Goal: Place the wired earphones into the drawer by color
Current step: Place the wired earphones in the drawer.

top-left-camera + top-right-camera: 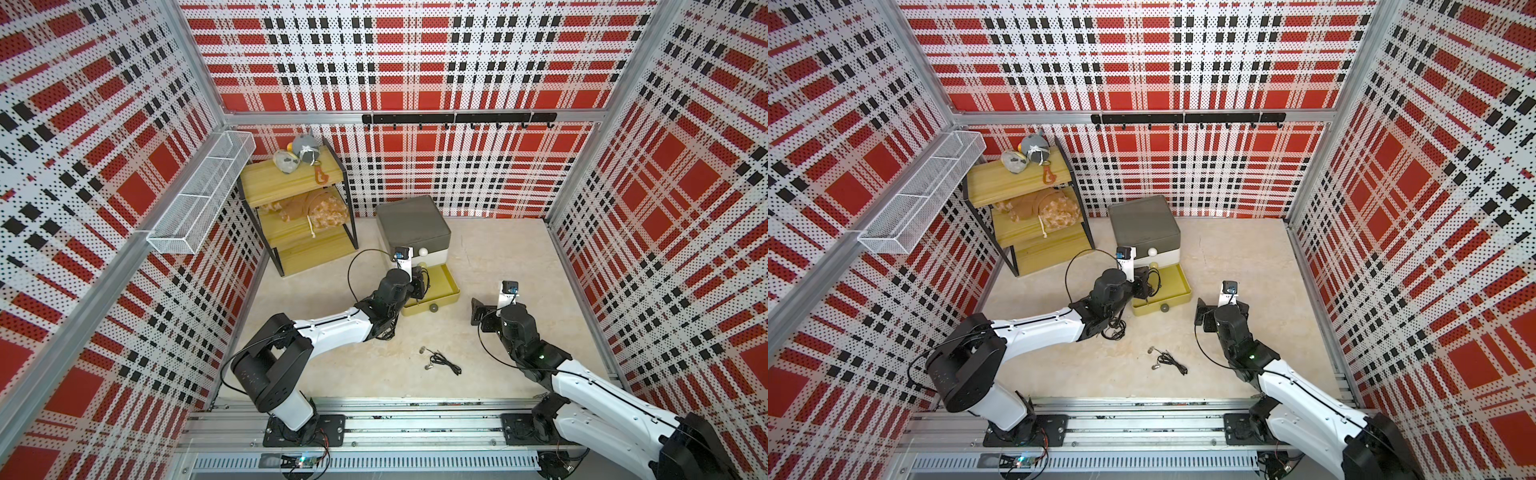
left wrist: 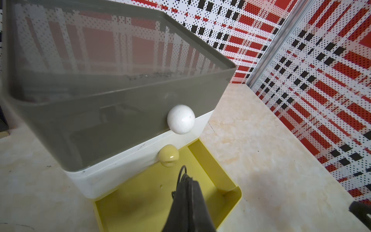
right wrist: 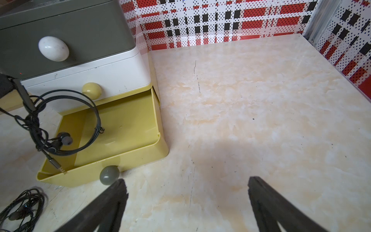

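We see the black earphones point(image 3: 60, 124) dangling in a loose loop above the open yellow drawer point(image 3: 84, 174), their plug hanging low by the inner side of its front wall. The left hand point(image 2: 185, 181) has its fingers pressed together on that cable. A second black set point(image 1: 442, 360) with silvery buds lies on the worktop point(image 1: 519, 257) at 6 o'clock from the drawer. A third black coil point(image 1: 1113, 329) lies under the left wrist, at 7 o'clock from the drawer.

The right hand point(image 3: 186, 179) is spread wide and holds nothing, at 3 o'clock from the drawer, low over bare surface.

The drawer is the bottom tier of a drawer unit point(image 1: 411, 226), grey over white over yellow, at 12 o'clock on the worktop. The surface is pale beige, marbled, with thin dark scuffs.

A wooden shelf point(image 1: 291, 178) stands at 10 o'clock. Perforated walls point(image 1: 415, 62) in red, white and black plaid enclose us on three sides. A wire basket point(image 1: 199, 199) hangs at 9 o'clock and a black hook rail point(image 1: 457, 118) at 12.
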{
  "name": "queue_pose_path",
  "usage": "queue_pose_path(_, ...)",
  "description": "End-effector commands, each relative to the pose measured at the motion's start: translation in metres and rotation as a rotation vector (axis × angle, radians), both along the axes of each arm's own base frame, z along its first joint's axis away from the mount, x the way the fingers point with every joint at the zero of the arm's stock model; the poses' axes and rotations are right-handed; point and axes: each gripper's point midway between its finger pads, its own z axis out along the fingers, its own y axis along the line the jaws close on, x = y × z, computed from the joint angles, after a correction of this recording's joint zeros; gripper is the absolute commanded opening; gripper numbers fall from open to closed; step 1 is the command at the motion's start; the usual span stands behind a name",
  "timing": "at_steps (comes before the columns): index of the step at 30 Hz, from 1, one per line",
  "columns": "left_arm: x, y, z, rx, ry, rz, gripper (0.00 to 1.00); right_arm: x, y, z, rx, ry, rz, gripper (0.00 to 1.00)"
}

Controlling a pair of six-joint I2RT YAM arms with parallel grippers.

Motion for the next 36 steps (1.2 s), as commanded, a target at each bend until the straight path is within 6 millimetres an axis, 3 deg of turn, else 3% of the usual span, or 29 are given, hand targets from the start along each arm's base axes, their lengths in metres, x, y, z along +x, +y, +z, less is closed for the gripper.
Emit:
queue_pose_path(1, 0.008, -0.005, 0.014, -0.011, -0.053, 0.013, 0.00, 0.000, -0.002, -0.001, 0.001, -0.009, -0.004, 1.00)
queue_pose_path(6, 0.010, -0.005, 0.014, 0.001, -0.058, 0.020, 0.00, 0.000, -0.002, -0.002, 0.001, -0.007, -0.004, 1.00)
queue_pose_path(16, 0.008, -0.003, 0.032, -0.021, -0.089, 0.021, 0.00, 0.001, -0.001, -0.004, -0.002, 0.000, -0.002, 1.00)
queue_pose_path(27, 0.012, -0.007, 0.011, 0.007, -0.055, 0.017, 0.01, 0.000, -0.002, -0.003, -0.002, -0.004, -0.002, 1.00)
queue_pose_path(30, 0.011, -0.005, 0.001, 0.005, -0.027, 0.024, 0.33, 0.000, -0.002, -0.002, 0.000, -0.006, -0.002, 1.00)
queue_pose_path(36, -0.001, 0.013, 0.001, -0.049, 0.001, 0.074, 0.66, -0.001, -0.002, 0.000, 0.001, -0.010, -0.003, 1.00)
